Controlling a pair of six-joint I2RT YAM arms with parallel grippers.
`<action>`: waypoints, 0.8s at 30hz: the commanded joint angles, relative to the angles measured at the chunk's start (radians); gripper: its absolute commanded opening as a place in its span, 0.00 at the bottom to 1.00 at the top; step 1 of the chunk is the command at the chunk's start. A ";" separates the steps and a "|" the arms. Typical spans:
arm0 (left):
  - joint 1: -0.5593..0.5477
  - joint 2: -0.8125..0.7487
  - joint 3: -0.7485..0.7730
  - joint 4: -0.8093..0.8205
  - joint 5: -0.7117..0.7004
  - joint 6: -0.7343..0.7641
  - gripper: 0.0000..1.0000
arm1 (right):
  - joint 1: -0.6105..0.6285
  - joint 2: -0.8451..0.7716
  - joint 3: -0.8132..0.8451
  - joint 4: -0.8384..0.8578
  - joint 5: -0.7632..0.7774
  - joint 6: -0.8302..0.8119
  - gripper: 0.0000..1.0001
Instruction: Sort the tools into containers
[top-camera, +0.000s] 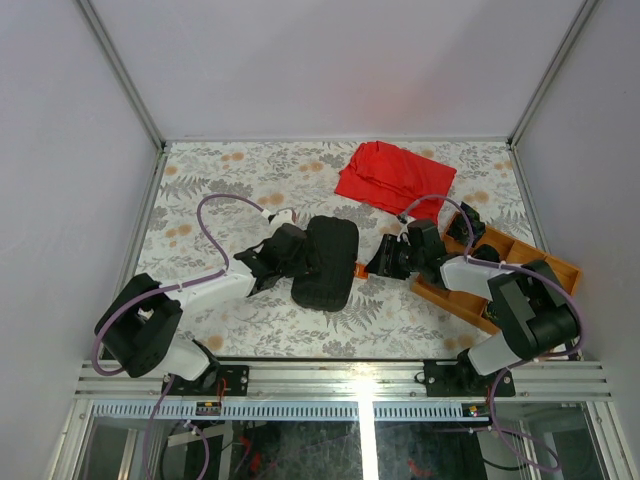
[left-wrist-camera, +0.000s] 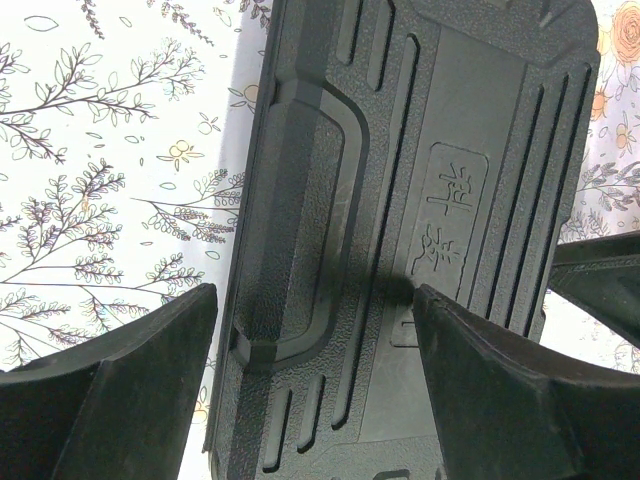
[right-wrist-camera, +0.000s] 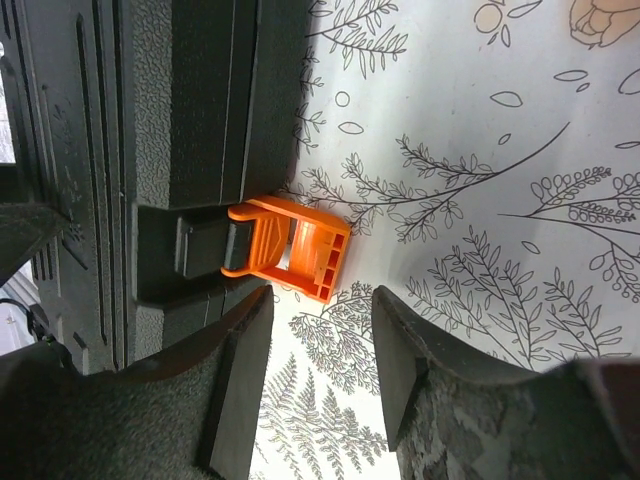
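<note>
The black tool case lies closed at the centre of the top view, with its orange latch on the right side. The left gripper spreads wide over the lid and the right gripper stands open near the latch. A push there may slide the case on the counter instead of unlocking it.

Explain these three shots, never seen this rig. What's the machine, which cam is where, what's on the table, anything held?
The left arm and right arm are robots bolted at the near edge of the table, each ending in a two-finger hand. The wide picture comes from a fixed camera above and behind them. The other two come from a camera on each wrist, looking out over that hand. On the table lie a closed black tool case, a red cloth farther back and an orange divided tray at the right. The left hand is open over the case's ribbed lid. The right hand is open facing the orange latch. Neither holds anything.
</note>
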 joint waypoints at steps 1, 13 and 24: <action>-0.007 0.059 -0.045 -0.203 -0.006 0.047 0.76 | -0.007 0.024 -0.010 0.058 -0.029 0.045 0.50; -0.007 0.073 -0.040 -0.199 -0.002 0.043 0.76 | -0.008 0.106 -0.043 0.201 -0.099 0.123 0.50; -0.006 0.073 -0.041 -0.200 0.002 0.040 0.75 | -0.007 0.112 -0.088 0.368 -0.160 0.185 0.48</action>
